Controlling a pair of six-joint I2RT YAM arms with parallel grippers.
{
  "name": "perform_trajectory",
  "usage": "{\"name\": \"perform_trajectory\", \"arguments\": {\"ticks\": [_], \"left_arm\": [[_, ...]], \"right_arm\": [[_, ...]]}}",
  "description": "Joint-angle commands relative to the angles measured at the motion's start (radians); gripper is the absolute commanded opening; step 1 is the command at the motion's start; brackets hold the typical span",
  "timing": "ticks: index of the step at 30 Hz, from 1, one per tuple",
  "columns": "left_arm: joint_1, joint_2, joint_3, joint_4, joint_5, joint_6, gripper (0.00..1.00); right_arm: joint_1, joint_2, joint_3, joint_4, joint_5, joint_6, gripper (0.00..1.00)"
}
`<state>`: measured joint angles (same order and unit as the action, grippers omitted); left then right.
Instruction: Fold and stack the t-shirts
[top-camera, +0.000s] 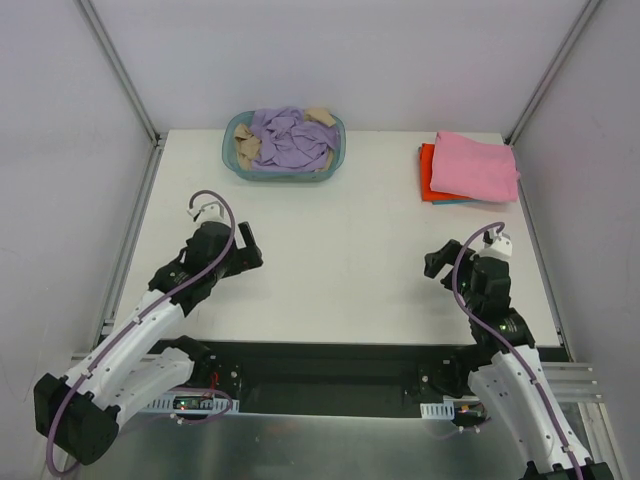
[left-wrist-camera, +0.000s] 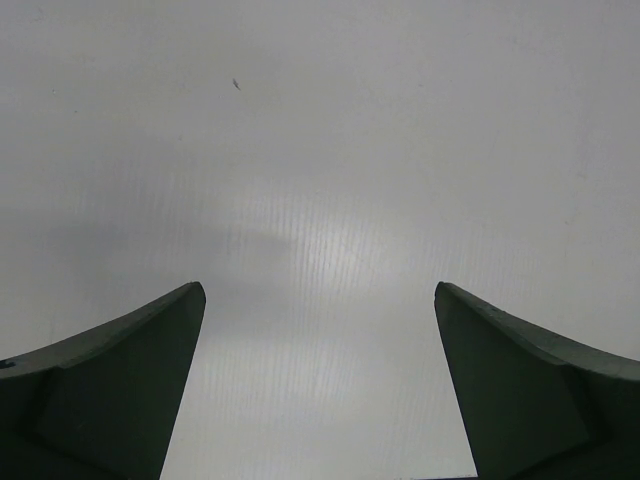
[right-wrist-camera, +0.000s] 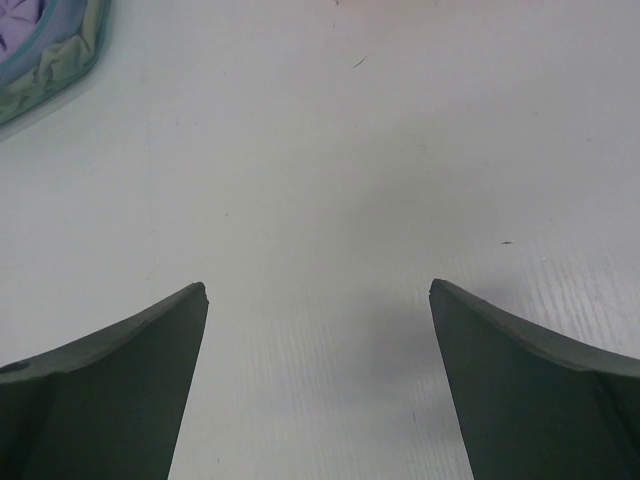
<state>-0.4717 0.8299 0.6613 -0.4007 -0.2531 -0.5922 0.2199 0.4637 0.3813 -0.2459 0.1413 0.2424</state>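
T-shirts lie in two places along the far edge of the surface (top-camera: 340, 260). Nearer the arms, the left tool (top-camera: 248, 248) stands over bare surface with its fingers wide apart and nothing between them. At far left of centre, the basket (top-camera: 337, 150) holds the lavender t-shirt (top-camera: 285, 140), crumpled on top of the beige t-shirt (top-camera: 243, 150). The right tool (top-camera: 437, 262) is likewise spread and empty. At the far right corner, the pink t-shirt (top-camera: 478, 165) lies folded on the orange-red t-shirt (top-camera: 427, 172).

Expect light, limp cotton that is not fragile and drapes and bunches when lifted. Pinch a raised fold at the top of the lavender heap. The beige garment may drag along. Once the shirt is spread flat, grip the shoulder seams or the hem corners.
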Motion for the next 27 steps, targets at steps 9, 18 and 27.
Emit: {"name": "perform_trajectory", "arguments": {"ticks": [9, 18, 27], "left_arm": [[0.037, 0.23, 0.225, 0.085, -0.039, 0.028, 0.99], [0.226, 0.747, 0.68, 0.186, 0.251, 0.202, 0.99], [0.275, 1.297, 1.262, 0.137, 0.436, 0.264, 0.99]], "right_arm": [[0.007, 0.003, 0.016, 0.045, -0.063, -0.005, 0.97], [0.009, 0.059, 0.01, 0.077, -0.077, -0.002, 0.97], [0.01, 0.082, 0.019, 0.066, -0.069, -0.005, 0.97]]}}
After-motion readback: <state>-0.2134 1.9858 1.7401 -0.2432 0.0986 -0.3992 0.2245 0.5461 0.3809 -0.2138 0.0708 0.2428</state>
